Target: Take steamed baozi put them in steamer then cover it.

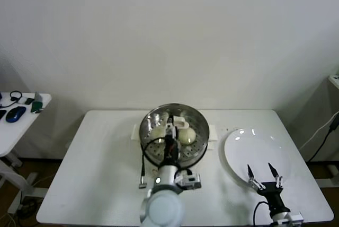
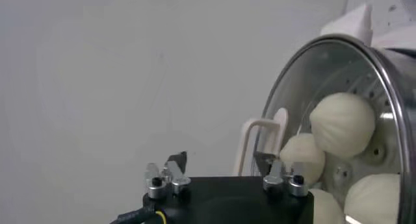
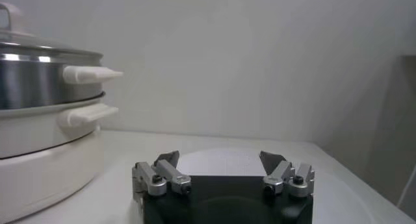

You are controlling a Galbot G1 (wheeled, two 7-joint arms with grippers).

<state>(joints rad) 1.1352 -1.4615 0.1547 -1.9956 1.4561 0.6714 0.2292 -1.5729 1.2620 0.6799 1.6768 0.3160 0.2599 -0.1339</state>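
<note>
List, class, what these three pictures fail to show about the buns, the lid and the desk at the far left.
- Bun count: in the head view the left pincer and its arm cover part of the steamer; in the left wrist view the buns are cut off by the picture's edge.
- Lid: right wrist view shows only its rim and part of its handle; the edge cuts the rest.
- Side desk items: head view, some too small to name.

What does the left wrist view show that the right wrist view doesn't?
Only the left wrist view: the baozi seen through the glass cover, and the open left gripper at the cover's handle. Only the right wrist view: the open right gripper over the white plate, and the steamer's side handles. Both: the covered steamer.
</note>
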